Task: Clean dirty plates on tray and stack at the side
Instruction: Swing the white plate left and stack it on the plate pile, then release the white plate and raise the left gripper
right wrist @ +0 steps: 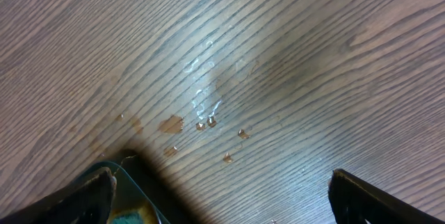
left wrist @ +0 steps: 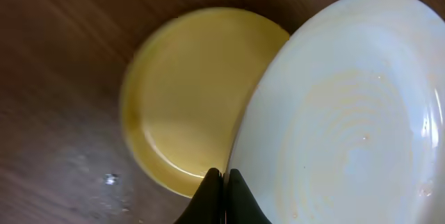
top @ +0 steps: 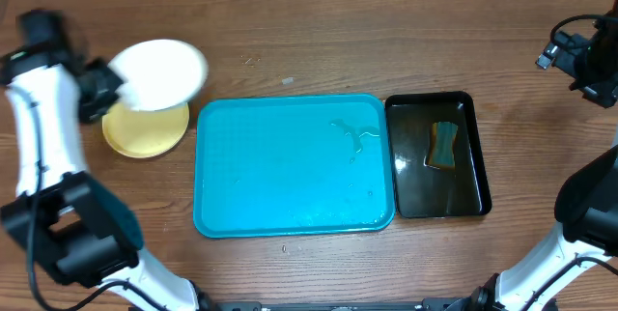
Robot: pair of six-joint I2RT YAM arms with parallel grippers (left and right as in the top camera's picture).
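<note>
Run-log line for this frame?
left gripper: shut on round white plastic plate over round yellow plastic plate | right gripper: open | turquoise plastic tray: no plates

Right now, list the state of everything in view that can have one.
Large turquoise rectangular plastic tray: no plates on it, wet streaks.
Pale yellow round plastic plate: flat on the table, left of the tray.
White round plastic plate: tilted, partly over the yellow plate.
Left gripper: shut on the white plate's rim.
Right gripper: open, empty.
Small black rectangular tray: holds one thing.
Green-yellow sponge: lying in the black tray.
</note>
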